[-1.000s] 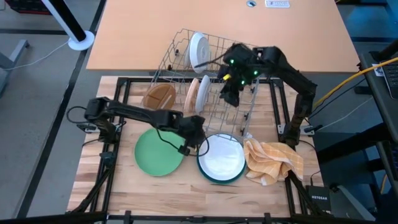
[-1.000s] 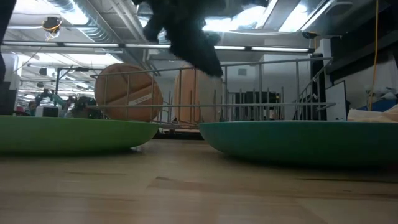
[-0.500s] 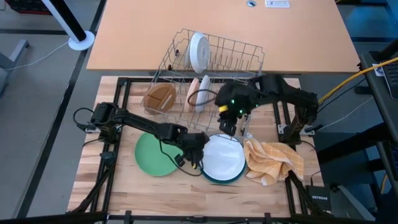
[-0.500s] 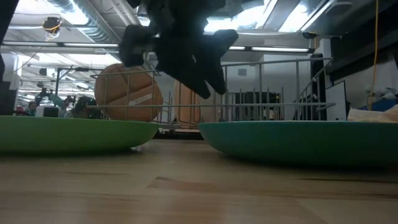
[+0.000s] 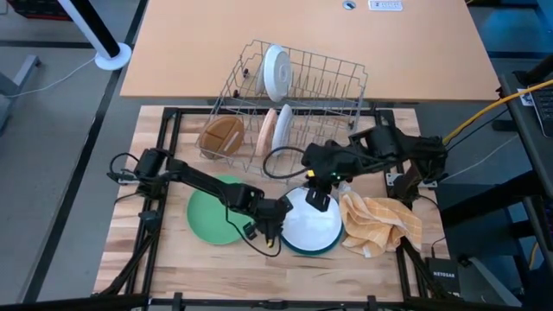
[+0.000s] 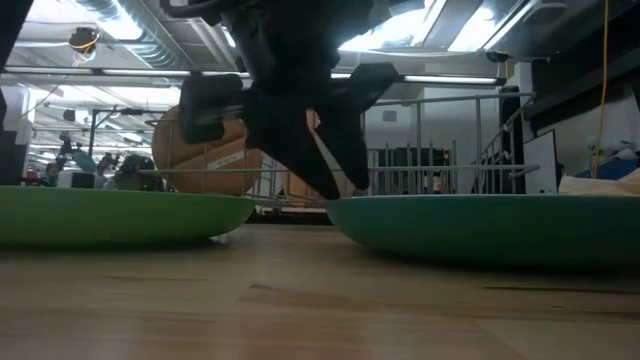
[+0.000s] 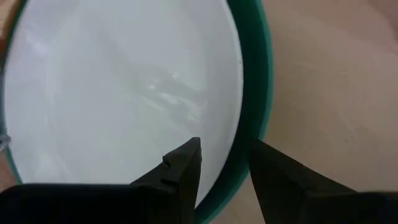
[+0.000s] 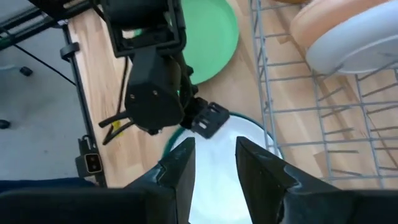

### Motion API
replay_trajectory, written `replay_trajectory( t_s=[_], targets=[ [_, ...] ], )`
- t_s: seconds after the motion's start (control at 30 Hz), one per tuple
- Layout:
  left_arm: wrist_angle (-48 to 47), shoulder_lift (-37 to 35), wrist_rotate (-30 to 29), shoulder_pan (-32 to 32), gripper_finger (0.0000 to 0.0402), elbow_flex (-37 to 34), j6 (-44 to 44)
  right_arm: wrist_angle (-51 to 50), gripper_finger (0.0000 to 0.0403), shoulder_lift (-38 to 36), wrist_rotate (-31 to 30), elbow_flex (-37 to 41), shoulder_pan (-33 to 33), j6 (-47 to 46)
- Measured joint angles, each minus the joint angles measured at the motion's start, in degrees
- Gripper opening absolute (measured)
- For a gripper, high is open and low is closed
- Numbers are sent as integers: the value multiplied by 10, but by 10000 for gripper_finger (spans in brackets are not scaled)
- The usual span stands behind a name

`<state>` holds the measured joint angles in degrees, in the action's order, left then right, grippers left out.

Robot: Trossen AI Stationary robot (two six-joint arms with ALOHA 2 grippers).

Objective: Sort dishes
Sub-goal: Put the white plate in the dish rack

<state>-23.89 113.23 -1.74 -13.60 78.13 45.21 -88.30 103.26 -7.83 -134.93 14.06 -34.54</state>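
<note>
**Both grippers over the white plate**

I see the smooth round white plate [image 5: 311, 226] lying inside the teal-blue plate [image 7: 254, 93]. My left gripper [image 7: 224, 163] straddles their rims, jaws apart. My right gripper [image 8: 211, 163] hovers above, jaws apart, holding nothing.

I work in a lab: exposed ceiling ducts [image 6: 130, 30], strip lights, and cables [image 5: 484, 112] beside my bench [image 5: 155, 250].

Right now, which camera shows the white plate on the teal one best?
The high view: the white plate shows nearly whole, stacked on the teal plate. The left wrist view shows it close but cropped, the right wrist view only a part, and the low view only the teal rim.
</note>
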Motion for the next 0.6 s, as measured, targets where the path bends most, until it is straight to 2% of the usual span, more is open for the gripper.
replay_trajectory(
  t_s=[0.23, 0.43, 0.6],
  targets=[
    [40, 3, -18, -6, 127, 0, 0, 22, 120, 0, -7, 0, 22, -2],
    [44, 0, -47, -13, 127, -1, 2, 23, 120, 1, -6, 0, 22, -2],
    [55, -1, -48, -17, 127, -1, 2, 22, 120, 1, -6, 0, 22, -2]
  ],
)
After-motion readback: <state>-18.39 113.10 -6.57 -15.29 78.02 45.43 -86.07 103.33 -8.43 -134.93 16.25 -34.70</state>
